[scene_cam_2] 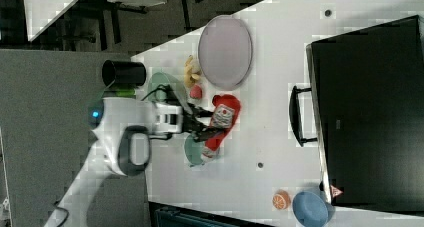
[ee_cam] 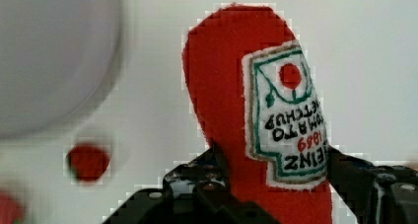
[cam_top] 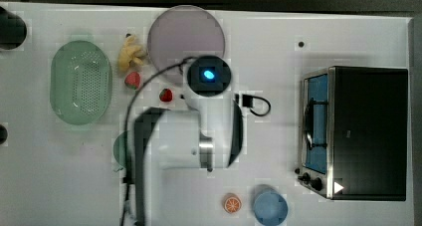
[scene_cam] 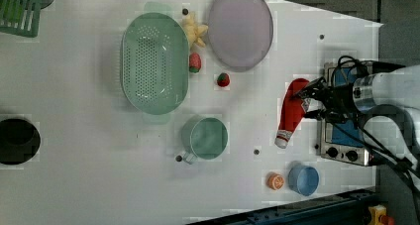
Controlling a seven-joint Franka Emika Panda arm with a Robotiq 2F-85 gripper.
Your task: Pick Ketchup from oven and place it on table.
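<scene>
Pincer (ee_cam: 276, 184) is pinching the ketchup bottle (ee_cam: 236, 86) across its body, one finger either side of the label, as the wrist view shows. In the left view the bottle (scene_cam: 291, 113) hangs in the pincer (scene_cam: 313, 102) out in front of the oven (scene_cam: 346, 140), above the table (scene_cam: 79, 185). The right view puts the bottle (scene_cam_2: 221, 122) well clear of the closed oven door, cap end pointing away from the plate (scene_cam_2: 225, 44).

Step in hand, as judged: carry and set down.
- Lower slowly until the bottle's long side lies on the white top, then spread the fingers. It looks soft and felt-like, so it should not roll or bounce; releasing from height would still let it flop off target.
- Keep the grip at mid-body so neither end droops first.
- Lift straight away after release so the fingers do not drag the fabric.

Surface and room around the pincer:
- Bare tabletop lies directly beneath and on the oven side; best drop zone.
- Strawberry (ee_cam: 87, 161) and purple plate edge lie close on one side; avoid drifting that way.
- Green cup (scene_cam: 205, 138) sits near on the far side from the oven; colander (scene_cam: 154, 61) further beyond.
- Orange slice (scene_cam: 275, 181) and blue bowl (scene_cam: 303, 179) near the table edge, apart from the drop zone.
</scene>
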